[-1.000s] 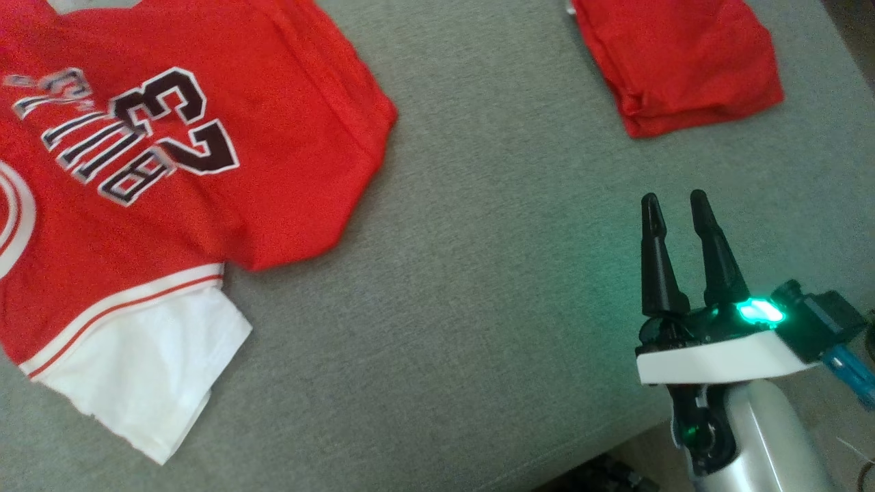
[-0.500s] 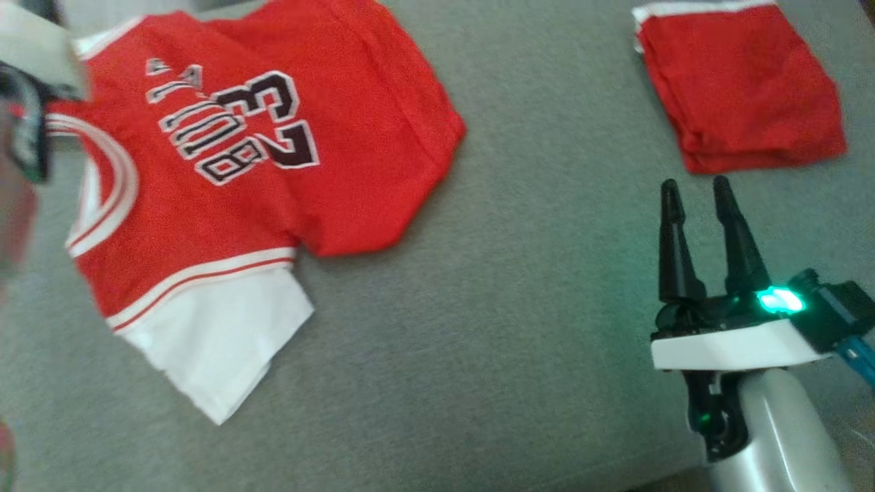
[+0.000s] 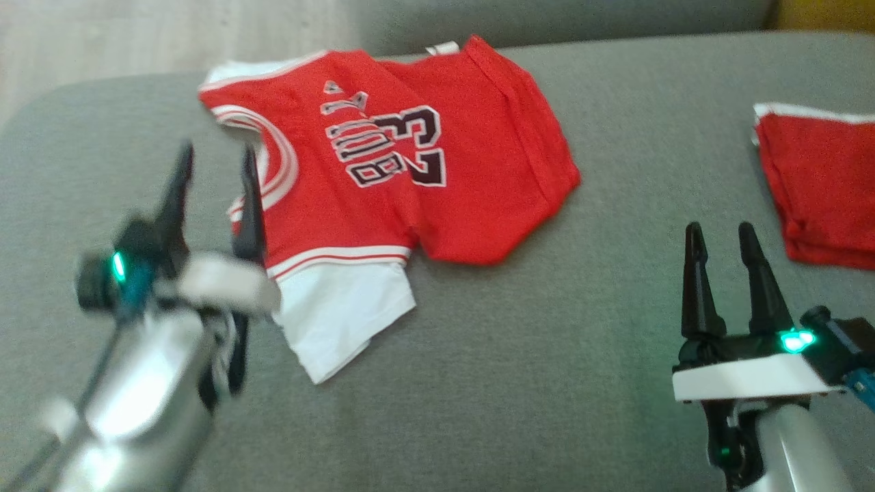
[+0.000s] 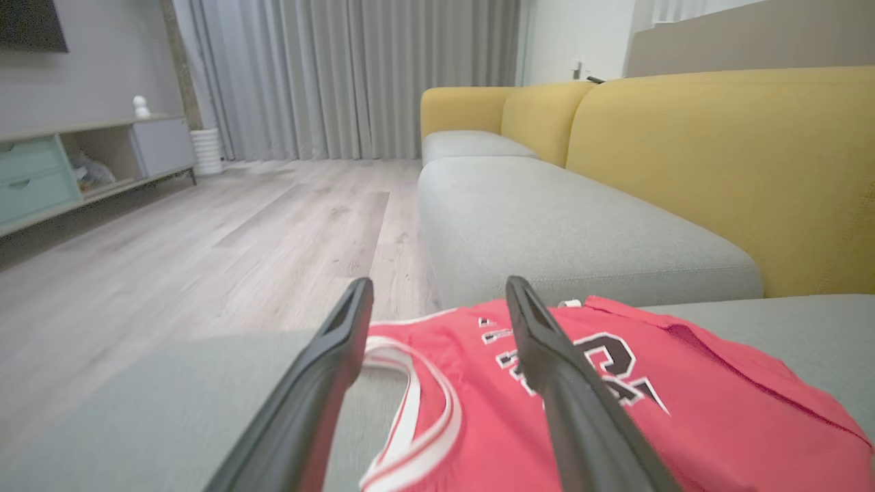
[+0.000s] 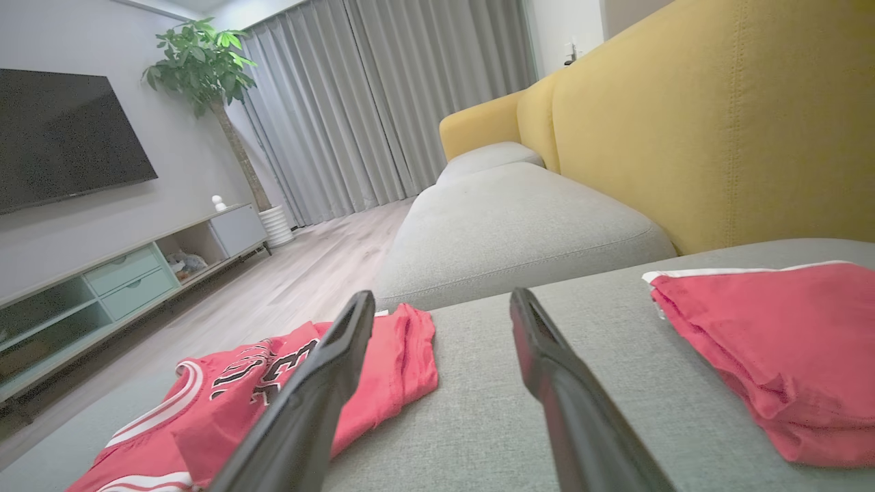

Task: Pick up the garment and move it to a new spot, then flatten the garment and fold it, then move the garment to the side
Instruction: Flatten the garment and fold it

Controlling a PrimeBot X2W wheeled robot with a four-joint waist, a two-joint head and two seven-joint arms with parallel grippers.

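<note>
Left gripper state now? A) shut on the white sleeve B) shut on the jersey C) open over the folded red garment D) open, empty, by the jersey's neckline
D: the left gripper has its fingers apart, nothing between them, at the striped neckline of the jersey.

Left gripper (image 3: 217,149) blurred in head view. Folded red garment (image 3: 820,184) cut off @ rt edge. Jersey (image 3: 478,184) txt too smeared to read.

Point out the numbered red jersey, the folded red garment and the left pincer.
numbered red jersey (image 3: 492,198), head view, plain red cloth beside the number.
folded red garment (image 3: 820,184), head view, middle of its top layer.
left pincer (image 3: 217,152), head view, midway between its two fingertips.
</note>
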